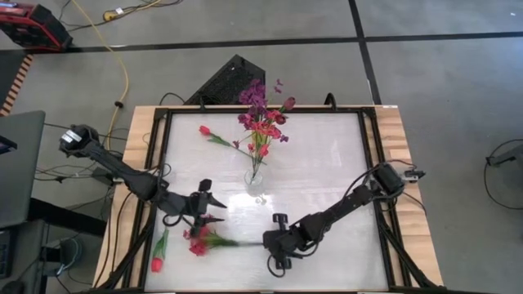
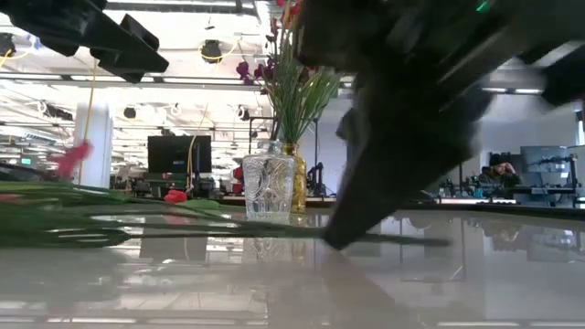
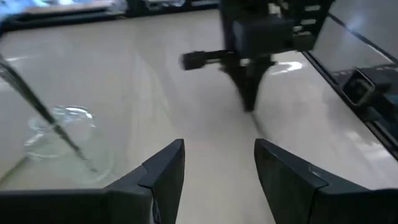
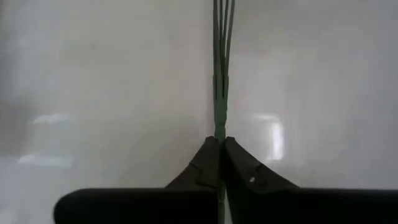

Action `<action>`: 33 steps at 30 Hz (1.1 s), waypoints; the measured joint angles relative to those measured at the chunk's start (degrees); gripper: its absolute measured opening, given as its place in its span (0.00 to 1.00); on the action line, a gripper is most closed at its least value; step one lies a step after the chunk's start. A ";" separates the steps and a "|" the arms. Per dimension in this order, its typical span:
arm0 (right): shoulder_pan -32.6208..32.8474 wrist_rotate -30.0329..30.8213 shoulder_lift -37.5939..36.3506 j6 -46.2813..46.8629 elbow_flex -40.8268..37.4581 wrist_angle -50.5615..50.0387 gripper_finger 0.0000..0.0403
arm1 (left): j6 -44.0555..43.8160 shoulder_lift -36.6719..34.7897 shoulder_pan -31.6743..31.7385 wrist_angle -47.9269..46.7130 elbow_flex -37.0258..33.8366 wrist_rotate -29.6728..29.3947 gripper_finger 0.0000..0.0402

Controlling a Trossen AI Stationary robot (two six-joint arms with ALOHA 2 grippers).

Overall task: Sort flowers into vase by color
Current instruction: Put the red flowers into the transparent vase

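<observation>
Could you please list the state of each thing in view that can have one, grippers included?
Right gripper: shut on the stem of the red-pink spray, which is held just above the table.
Left gripper: open, empty, above the table.
Glass vase: upright, holding purple and red flowers.
Red tulip by the vase: lying loose on the table.
Red tulip at the table's left edge: lying loose.
</observation>
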 joint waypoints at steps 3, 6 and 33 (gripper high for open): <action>1.90 -0.86 -2.42 -3.58 -0.47 0.15 0.10 | 0.00 0.00 -1.02 0.08 0.00 -4.52 0.45; 2.98 -0.51 -5.87 -7.21 -3.34 3.40 0.07 | 0.43 0.00 -1.17 0.07 0.00 -9.95 0.45; -12.75 0.13 -14.21 -19.16 -27.84 75.80 0.07 | 17.87 2.10 6.92 42.68 -8.28 4.06 0.45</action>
